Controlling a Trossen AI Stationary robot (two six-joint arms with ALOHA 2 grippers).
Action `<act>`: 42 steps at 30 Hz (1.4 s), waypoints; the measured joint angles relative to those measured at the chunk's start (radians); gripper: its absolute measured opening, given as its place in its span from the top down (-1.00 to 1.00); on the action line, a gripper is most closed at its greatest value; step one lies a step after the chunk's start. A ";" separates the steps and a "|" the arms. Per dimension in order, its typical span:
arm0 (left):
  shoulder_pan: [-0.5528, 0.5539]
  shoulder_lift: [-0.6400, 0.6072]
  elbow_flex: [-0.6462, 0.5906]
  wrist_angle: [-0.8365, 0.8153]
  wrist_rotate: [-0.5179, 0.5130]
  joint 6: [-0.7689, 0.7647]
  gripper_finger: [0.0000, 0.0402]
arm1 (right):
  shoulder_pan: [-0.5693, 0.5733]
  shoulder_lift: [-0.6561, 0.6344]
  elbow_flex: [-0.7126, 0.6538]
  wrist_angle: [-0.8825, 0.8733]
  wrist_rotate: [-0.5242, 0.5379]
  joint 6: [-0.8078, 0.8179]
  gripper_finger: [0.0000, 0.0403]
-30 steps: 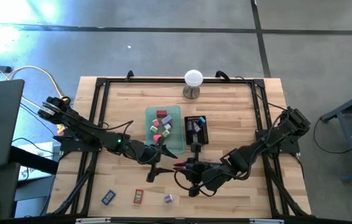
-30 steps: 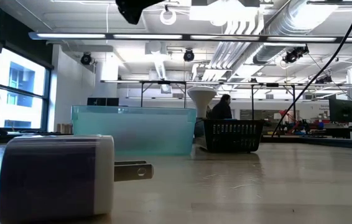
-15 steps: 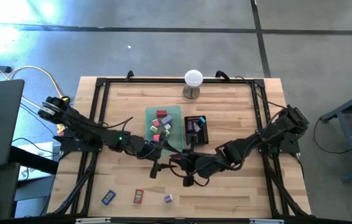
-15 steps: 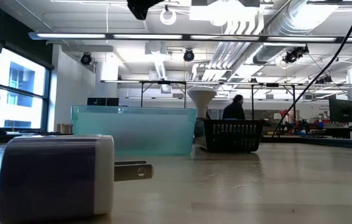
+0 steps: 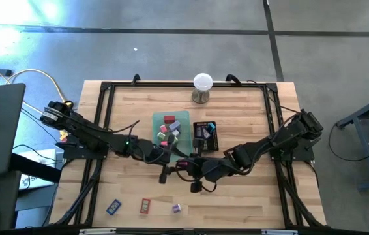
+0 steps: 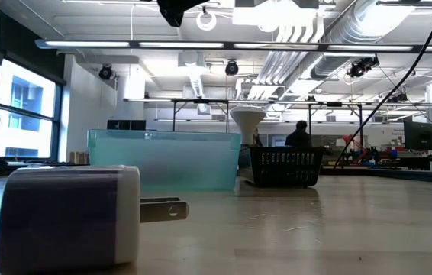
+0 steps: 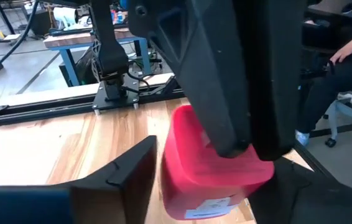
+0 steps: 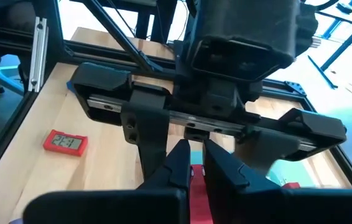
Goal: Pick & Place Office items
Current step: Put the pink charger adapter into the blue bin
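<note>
A red-pink block [image 7: 194,174] hangs above the middle of the table near its front, between my two grippers. My right gripper [image 5: 187,165] reaches in from the table's right and is shut on it. My left gripper [image 5: 170,168] comes level from the left. It is open, with one finger [image 7: 126,180] on either side of the block [image 5: 184,162] and very close to it. Three more office items lie near the front edge: a blue one [image 5: 113,207], a red one [image 5: 145,205] and a purple one [image 5: 177,208]. My right gripper pinches the block's upper part [image 7: 188,130] between its two fingers [image 7: 226,124]. They slant down at it from the table's right. The block hangs below them, clear of the table. My left gripper: I cannot tell whether its fingers touch the block's sides.
A translucent green tray [image 5: 183,119] holding several small items and a black mesh tray [image 5: 205,147] stand just beyond the grippers. A white ball on a metal stand [image 5: 202,83] is at the far edge. A black frame [image 5: 106,111] borders the table.
My right gripper has carried the red-pink block toward the table's left and a little toward the far edge, in between my left gripper's fingers. My left gripper has edged toward the right and the far edge, meeting it. The block stays clear of the table.
</note>
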 joint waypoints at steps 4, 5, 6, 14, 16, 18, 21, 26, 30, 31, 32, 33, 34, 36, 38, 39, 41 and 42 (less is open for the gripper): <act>0.000 0.000 0.000 -0.003 -0.001 0.004 0.21 | 0.000 0.000 0.000 0.000 0.003 0.003 0.93; -0.001 0.000 0.000 -0.003 -0.002 0.004 0.25 | 0.000 0.000 0.000 0.000 0.003 0.003 0.93; -0.001 0.000 0.000 -0.004 -0.003 0.003 0.27 | 0.000 0.000 0.000 0.000 0.003 0.003 0.93; -0.003 0.000 0.000 -0.003 -0.002 0.002 0.26 | 0.000 0.000 0.000 -0.001 -0.001 0.004 0.92; -0.005 0.001 0.000 -0.003 -0.003 0.002 0.25 | 0.000 0.000 0.000 -0.002 -0.018 0.005 0.89; -0.005 0.001 0.000 -0.003 -0.001 0.001 0.25 | 0.000 0.000 0.000 -0.008 -0.019 0.010 0.82; -0.008 0.001 0.000 -0.002 0.000 -0.002 0.25 | 0.000 0.000 0.000 -0.015 -0.022 0.009 0.64; -0.017 0.001 0.000 -0.002 0.000 -0.010 0.25 | 0.016 0.000 0.000 -0.019 -0.015 0.005 0.26; -0.021 -0.008 0.000 -0.056 0.072 -0.006 0.25 | 0.048 -0.007 0.000 -0.037 0.051 -0.023 0.01; -0.020 -0.018 0.000 -0.084 0.126 -0.006 0.25 | 0.059 -0.008 0.000 -0.036 0.079 -0.023 -0.03; -0.016 -0.030 0.000 -0.107 0.183 -0.006 0.25 | 0.070 -0.010 0.000 -0.040 0.110 -0.023 -0.06; -0.011 -0.043 0.000 -0.135 0.233 -0.006 0.25 | 0.085 -0.013 0.000 -0.051 0.137 -0.026 -0.09; -0.006 -0.056 0.000 -0.162 0.280 -0.006 0.25 | 0.100 -0.018 0.000 -0.061 0.165 -0.032 -0.10; -0.001 -0.073 0.000 -0.196 0.334 -0.006 0.25 | 0.119 -0.025 0.000 -0.063 0.203 -0.038 -0.12; -0.004 -0.083 0.000 -0.218 0.367 0.011 0.25 | 0.139 -0.025 0.000 -0.065 0.231 -0.046 -0.13; -0.008 -0.083 0.000 -0.222 0.399 0.027 0.25 | 0.148 -0.024 0.000 -0.067 0.239 -0.050 -0.13; -0.016 -0.083 0.000 -0.222 0.493 0.060 0.25 | 0.160 -0.023 0.000 -0.070 0.239 -0.053 -0.13; -0.019 -0.083 0.000 -0.221 0.548 0.072 0.25 | 0.164 -0.024 0.000 -0.070 0.239 -0.052 -0.13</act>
